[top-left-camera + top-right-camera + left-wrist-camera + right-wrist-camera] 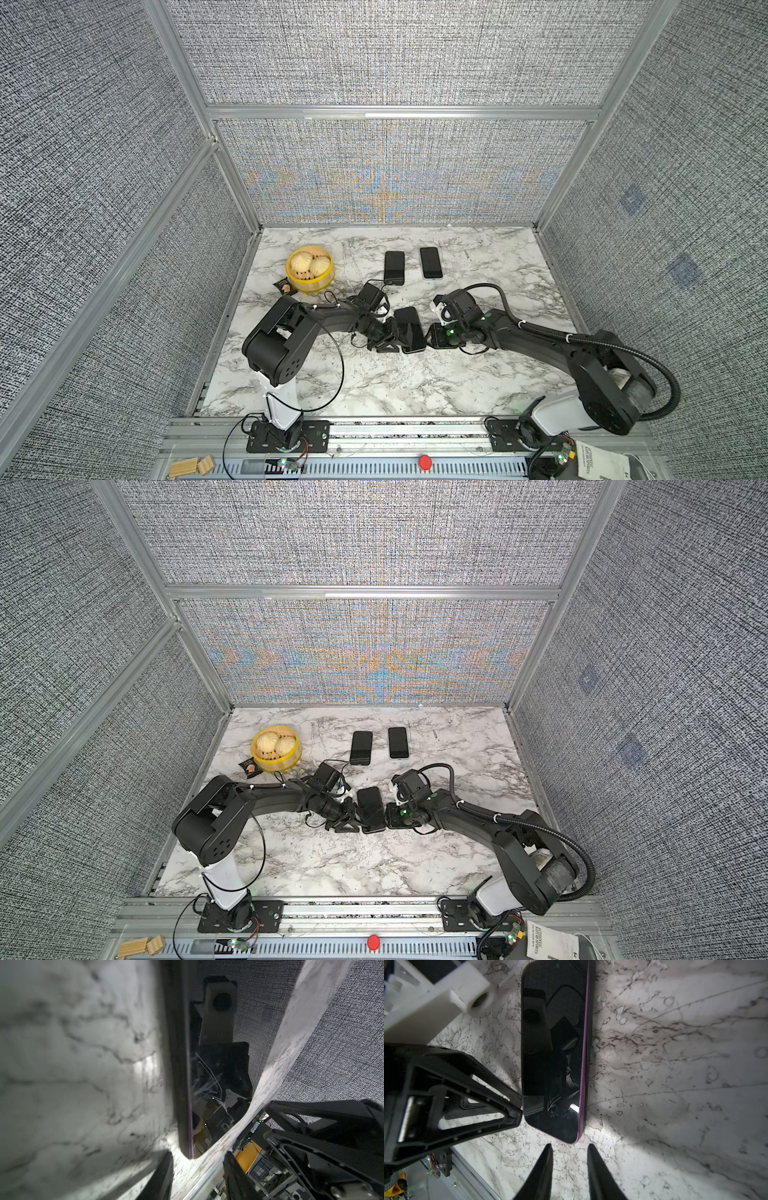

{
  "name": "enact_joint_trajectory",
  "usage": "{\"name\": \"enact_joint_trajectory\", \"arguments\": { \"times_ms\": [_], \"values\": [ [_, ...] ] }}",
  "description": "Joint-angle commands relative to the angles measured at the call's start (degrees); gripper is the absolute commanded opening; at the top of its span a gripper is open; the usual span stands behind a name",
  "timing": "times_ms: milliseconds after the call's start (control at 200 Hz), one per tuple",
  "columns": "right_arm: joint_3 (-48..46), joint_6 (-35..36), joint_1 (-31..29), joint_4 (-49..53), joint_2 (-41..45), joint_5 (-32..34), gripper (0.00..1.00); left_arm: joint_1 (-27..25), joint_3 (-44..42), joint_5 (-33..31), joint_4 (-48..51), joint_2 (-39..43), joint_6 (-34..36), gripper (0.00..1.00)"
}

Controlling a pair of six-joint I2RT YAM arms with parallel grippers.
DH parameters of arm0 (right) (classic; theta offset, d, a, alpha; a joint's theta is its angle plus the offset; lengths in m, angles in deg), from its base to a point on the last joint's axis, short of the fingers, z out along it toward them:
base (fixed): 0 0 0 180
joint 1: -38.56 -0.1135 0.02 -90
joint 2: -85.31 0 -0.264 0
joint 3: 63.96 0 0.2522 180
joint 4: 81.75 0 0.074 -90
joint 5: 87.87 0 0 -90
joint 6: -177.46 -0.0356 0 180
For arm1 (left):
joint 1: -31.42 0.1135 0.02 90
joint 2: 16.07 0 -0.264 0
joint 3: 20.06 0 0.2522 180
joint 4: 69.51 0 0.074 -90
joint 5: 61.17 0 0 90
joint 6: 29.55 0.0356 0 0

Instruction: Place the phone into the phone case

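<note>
A dark-screened phone (410,330) with a thin purple rim lies screen up mid-table between both arms. A black phone case (176,1064) wraps its side, and the purple rim shows widest at the corner (580,1132) nearest my right gripper. My left gripper (198,1155) is open at the phone's left long edge near the front corner, and one finger (508,1109) touches that edge. My right gripper (570,1146) sits just off the phone's front right corner, its fingers a narrow gap apart with only table between them.
Two more dark phone-shaped slabs (394,268) (431,263) lie side by side towards the back of the marble table (415,382). A yellow steamer basket (328,279) with buns stands at the back left, a small packet (284,286) beside it.
</note>
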Motion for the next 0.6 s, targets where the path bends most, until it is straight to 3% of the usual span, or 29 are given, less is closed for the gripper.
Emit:
{"name": "enact_joint_trajectory", "arguments": {
  "times_ms": [0, 590],
  "values": [
    [-0.1, 0.6, -0.1, -1.5, -1.2, -0.9, 0.29, 0.0, 1.2, -0.1, 2.8, -0.4, 2.0, 0.39],
    [0.6, 0.8, -0.5, -3.2, -5.6, -3.0, 0.12, -0.3, 2.1, 0.6, 2.2, -3.0, 2.8, 0.34]
  ]
}}
